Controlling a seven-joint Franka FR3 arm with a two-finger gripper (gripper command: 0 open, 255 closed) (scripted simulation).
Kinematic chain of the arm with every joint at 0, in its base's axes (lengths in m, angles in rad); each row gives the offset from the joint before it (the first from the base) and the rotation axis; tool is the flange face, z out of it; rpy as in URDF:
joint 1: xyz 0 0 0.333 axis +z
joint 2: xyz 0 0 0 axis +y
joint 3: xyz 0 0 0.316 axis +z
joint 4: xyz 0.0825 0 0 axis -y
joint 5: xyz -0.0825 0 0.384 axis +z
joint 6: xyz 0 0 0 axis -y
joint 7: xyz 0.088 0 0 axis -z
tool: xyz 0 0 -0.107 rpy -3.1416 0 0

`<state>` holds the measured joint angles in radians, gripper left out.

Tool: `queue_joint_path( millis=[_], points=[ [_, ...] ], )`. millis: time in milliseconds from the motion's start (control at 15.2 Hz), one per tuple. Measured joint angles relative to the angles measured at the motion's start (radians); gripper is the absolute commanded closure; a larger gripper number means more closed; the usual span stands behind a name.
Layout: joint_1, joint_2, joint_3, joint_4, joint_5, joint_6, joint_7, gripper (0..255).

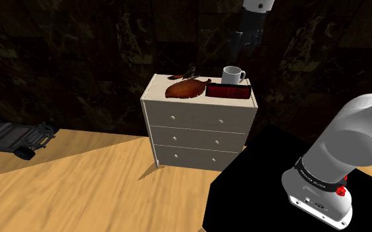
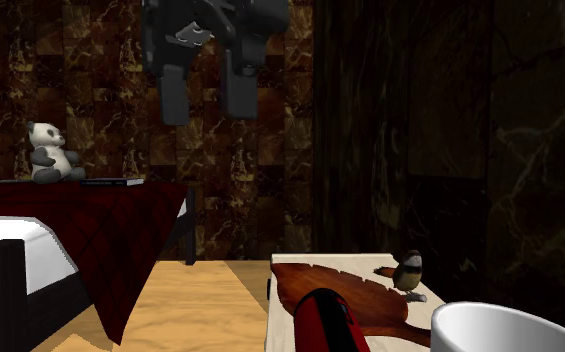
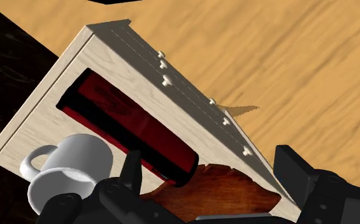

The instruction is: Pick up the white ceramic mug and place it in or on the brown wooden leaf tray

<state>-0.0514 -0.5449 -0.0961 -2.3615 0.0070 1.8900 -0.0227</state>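
- The black hand (image 2: 207, 112) hangs at eleven o'clock, its two fingers (image 2: 175, 95) pointing down and standing apart with nothing between them.
- At five o'clock, the white mug (image 2: 505, 328) shows just its rim.
- The brown leaf tray (image 2: 355, 298) lies on the pale counter (image 2: 273, 318), at the mug's nine o'clock.
- A small bird figure (image 2: 408, 270) stands at the tray's two o'clock.
- A red, black-edged cylinder (image 2: 325, 322) overlaps the tray's seven o'clock side.
- A toy panda (image 2: 48, 152) sits at nine o'clock above a dark red cloth (image 2: 120, 230).
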Motion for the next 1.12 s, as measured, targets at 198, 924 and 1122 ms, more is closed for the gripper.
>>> queue_joint_path(
  millis=[198, 924, 1122],
  points=[
    [-0.011, 0.106, -0.018, 0.026, -0.009, 0.074, -0.01, 0],
    [-0.055, 0.492, -0.093, 0.194, -0.007, 0.269, -0.066, 0],
    [-0.068, 0.608, -0.107, 0.257, 0.007, 0.312, -0.081, 0]
  ],
)
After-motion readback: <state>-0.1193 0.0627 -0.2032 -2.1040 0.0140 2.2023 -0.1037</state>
